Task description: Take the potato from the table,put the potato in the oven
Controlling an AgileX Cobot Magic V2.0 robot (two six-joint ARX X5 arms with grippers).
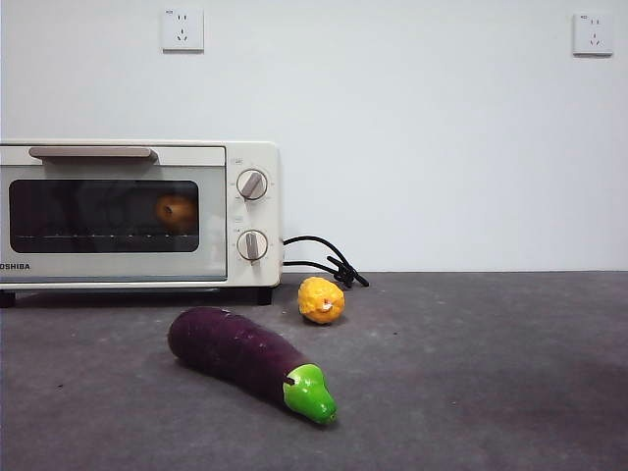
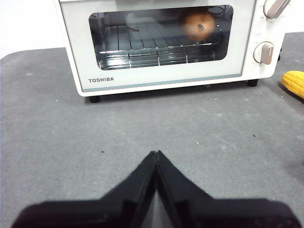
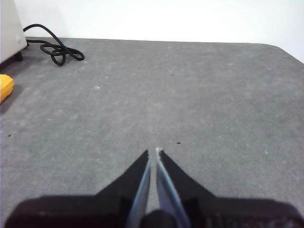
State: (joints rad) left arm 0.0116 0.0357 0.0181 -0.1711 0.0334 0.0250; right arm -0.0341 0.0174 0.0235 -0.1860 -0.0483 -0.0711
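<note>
The potato sits inside the oven on the wire rack, toward the knob side, seen through the dark glass door, which looks shut; it is dim and blurred behind the glass, so its exact seat on the rack is hard to judge. Judging by this, the placing step looks done and nothing is left on the bench for the task.

The oven stands at about 10 o'clock on the bench in the front view, bar handle on top of the door, two knobs stacked at its right side. The black cord trails from behind it, coiled at roughly 12 o'clock.

The bumpy yellow fruit lies just off the oven's front corner, near centre. The purple eggplant lies at about 6 o'clock, green stem end pointing toward 4 o'clock, apart from the fruit.

The left hand hangs over bare bench facing the oven front, well apart from it, jaws pressed together and holding nothing. The right hand hangs over bare bench off to the cord side, jaws almost closed with only a sliver between the tips, also holding nothing. Both look parked clear of the oven, likely so the door area stays free.
</note>
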